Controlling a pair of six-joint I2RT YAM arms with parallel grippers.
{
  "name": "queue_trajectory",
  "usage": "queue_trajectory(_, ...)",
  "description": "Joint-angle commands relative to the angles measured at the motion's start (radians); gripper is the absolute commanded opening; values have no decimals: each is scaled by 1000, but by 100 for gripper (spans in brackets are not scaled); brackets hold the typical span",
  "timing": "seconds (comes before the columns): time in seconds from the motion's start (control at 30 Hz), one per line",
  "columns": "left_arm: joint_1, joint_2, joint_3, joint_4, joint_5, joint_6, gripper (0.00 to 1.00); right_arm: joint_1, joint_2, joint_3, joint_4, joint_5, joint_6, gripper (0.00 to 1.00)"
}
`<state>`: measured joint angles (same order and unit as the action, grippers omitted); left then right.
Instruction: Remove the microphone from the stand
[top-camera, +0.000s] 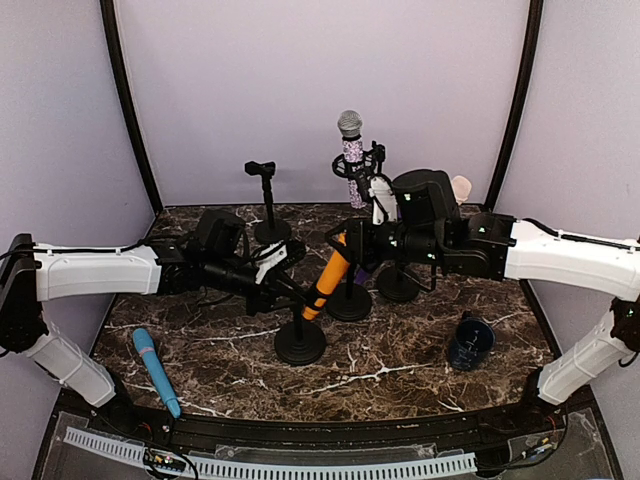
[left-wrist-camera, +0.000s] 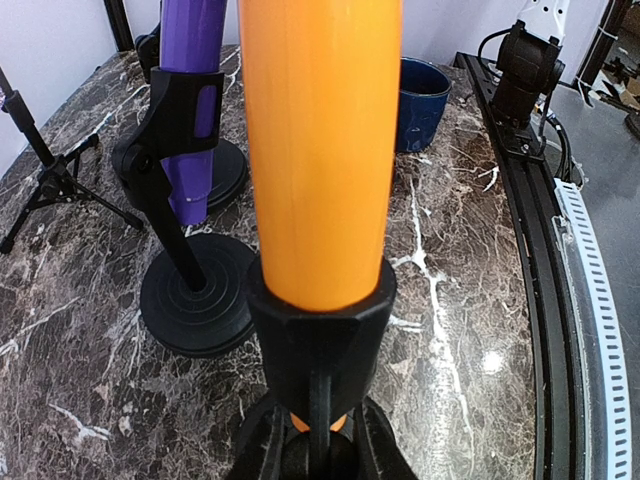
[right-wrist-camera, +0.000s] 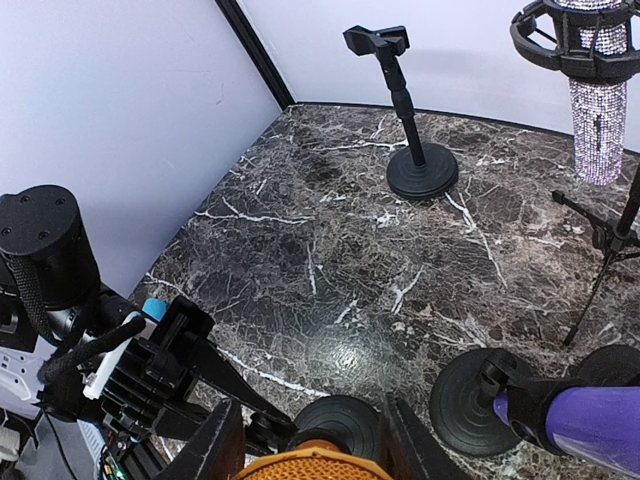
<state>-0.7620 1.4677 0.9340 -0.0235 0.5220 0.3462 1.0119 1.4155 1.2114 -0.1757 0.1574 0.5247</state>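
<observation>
On the marble counter (top-camera: 420, 375), read left to right.

(a) A blue microphone (top-camera: 155, 368) lies loose near the left edge, well apart from the work.

(b) My left fingers (left-wrist-camera: 258, 455) are closed tight on the thin stem of the stand (top-camera: 300, 342), just below its clip. They have the stand, not the microphone.

(c) The orange microphone (top-camera: 328, 277), the thing I am to free, sits tilted in that clip. Its body runs up and to the right from above the round base.

(d) My right fingers (right-wrist-camera: 215, 445) stand partly apart on either side of the mesh head of the orange microphone. The head fills the gap between them, so I judge them closed on it, though the wrist view cuts off the contact itself.

(e) Just beside it, a purple microphone (right-wrist-camera: 600, 425) rests in its own stand, and a dark blue mug (top-camera: 470, 342) stands further right.

Step in hand, as I judge it: the stand is braced and the head gripped, but the pull is not yet made. The next move calls for drawing the right arm along the microphone's own axis, up and to the right. Meanwhile the left holds the stem down so the base neither lifts nor tips. The purple microphone is close to that path, and I must clear it.
</observation>
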Motion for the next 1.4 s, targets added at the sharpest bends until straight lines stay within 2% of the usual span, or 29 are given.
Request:
queue_trajectory(0.0, 8, 22, -14, -105, -63, 16, 0, -13, -42, 31, 116, 21, -33, 37)
queue_trajectory(0.4, 9, 25, -15, -107, -70, 18, 0, -57, -109, -59, 266, -252, -83, 35)
queue_trajectory(0.57, 8, 25, -15, -106, -71, 19, 0, -65, -115, -76, 296, -303, -91, 35)
queue_trajectory(0.9, 8, 27, -17, -108, -76, 21, 0, -70, -107, -51, 246, -229, -52, 35)
queue_trajectory(1.37, 0, 33, -17, -113, -89, 27, 0, -72, -95, -4, 122, -49, 43, 35)
